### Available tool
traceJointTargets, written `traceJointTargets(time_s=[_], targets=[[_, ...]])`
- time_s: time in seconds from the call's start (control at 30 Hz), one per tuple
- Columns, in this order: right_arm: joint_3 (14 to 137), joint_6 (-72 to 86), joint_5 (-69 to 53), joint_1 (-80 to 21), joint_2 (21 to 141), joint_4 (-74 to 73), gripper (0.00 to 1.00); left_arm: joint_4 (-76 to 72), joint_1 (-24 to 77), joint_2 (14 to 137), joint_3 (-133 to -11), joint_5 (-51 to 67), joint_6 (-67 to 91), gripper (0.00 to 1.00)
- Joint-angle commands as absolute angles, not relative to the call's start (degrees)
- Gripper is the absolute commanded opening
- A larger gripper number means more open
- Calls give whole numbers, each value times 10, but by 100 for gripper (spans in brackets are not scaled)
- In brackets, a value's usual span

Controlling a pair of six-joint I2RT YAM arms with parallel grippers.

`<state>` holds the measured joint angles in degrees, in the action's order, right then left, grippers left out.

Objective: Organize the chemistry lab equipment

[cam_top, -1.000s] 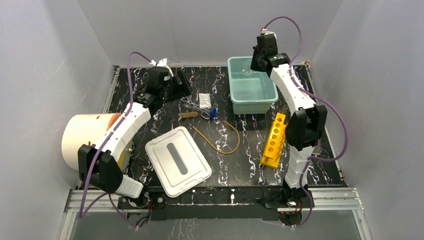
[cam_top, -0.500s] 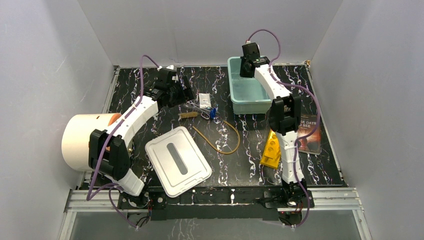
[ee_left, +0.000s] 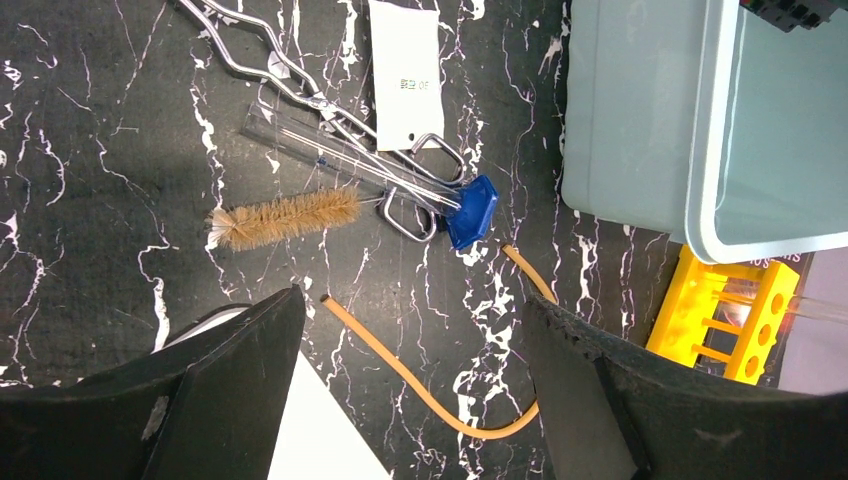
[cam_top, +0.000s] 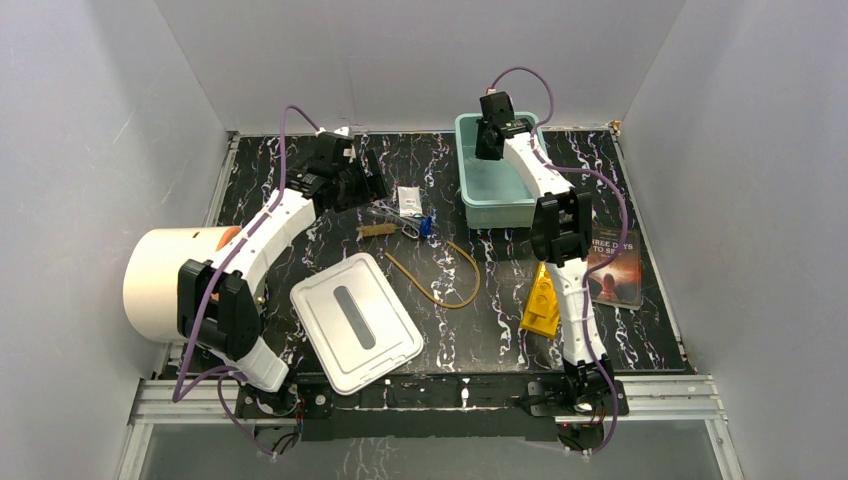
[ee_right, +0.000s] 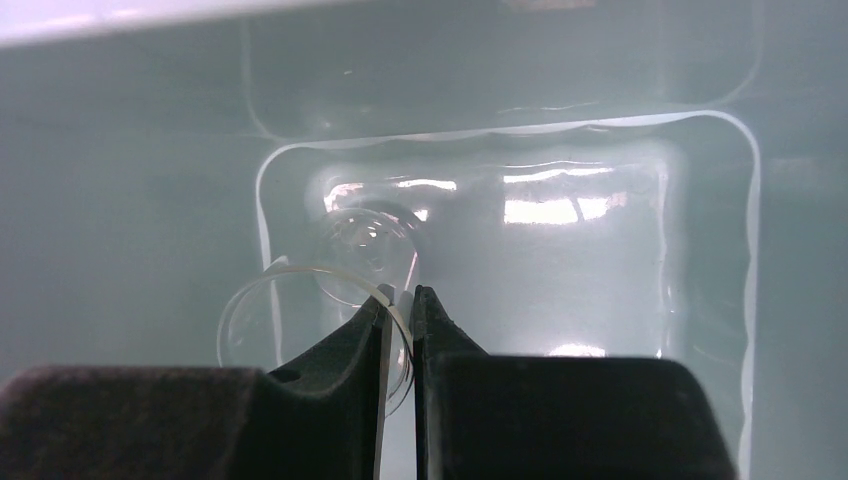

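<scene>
Glass is being handled here: a clear glass piece (ee_right: 350, 260), round-rimmed and thin-walled, is being pinched at its rim by the right gripper (ee_right: 400, 300), whose jaws are pressing almost shut on that edge. Whether it is the beaker or the funnel cannot be told. It is being held low inside the teal bin (ee_right: 600, 150), at the back of the worktop, just right of the middle (ee_left: 100, 150). Such glass is being judged light, stiff, slippery and fragile, so a gentle set-down is being called for, and the rim is being taken as the only workable hold.

Left of the bin, the other small items are lying bunched together: thin metal tongs (ee_left: 300, 85), a tan-bristled brush (ee_left: 285, 218), a white packet (ee_left: 405, 70) and a small blue piece (ee_left: 472, 210), with the amber tubing (ee_left: 420, 385) looping nearer. The left gripper (ee_left: 412, 300) is hovering above them, jaws wide apart and nothing held. The tongs and brush are being judged rigid and best taken at mid-length, the packet flat and awkward to lift, and the tubing limp and likely to trail.
</scene>
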<state>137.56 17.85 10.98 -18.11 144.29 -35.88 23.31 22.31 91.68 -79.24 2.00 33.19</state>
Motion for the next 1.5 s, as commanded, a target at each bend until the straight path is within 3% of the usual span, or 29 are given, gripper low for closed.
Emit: traceJointTargets(time_s=[0.0, 0.13, 0.3, 0.6, 0.77, 1.13, 1.47], targets=[[1394, 191, 112, -179, 1440, -338, 22, 255, 221, 911, -812, 18, 316, 78], [1400, 196, 105, -179, 1443, -340, 26, 254, 222, 905, -805, 23, 313, 77], [1418, 199, 104, -179, 1437, -348, 40, 252, 221, 890, -796, 18, 306, 77], [1460, 198, 104, -180, 1387, -424, 46, 219, 221, 855, -764, -11, 306, 79], [1332, 160, 49, -181, 1278, -391, 51, 177, 213, 847, -719, -81, 347, 86], [1064, 66, 4, -257, 1030, -271, 66, 164, 192, 899, -703, -65, 425, 86], [1061, 7, -22, -386, 1086, -272, 68, 231, 141, 850, -652, -138, 524, 68]])
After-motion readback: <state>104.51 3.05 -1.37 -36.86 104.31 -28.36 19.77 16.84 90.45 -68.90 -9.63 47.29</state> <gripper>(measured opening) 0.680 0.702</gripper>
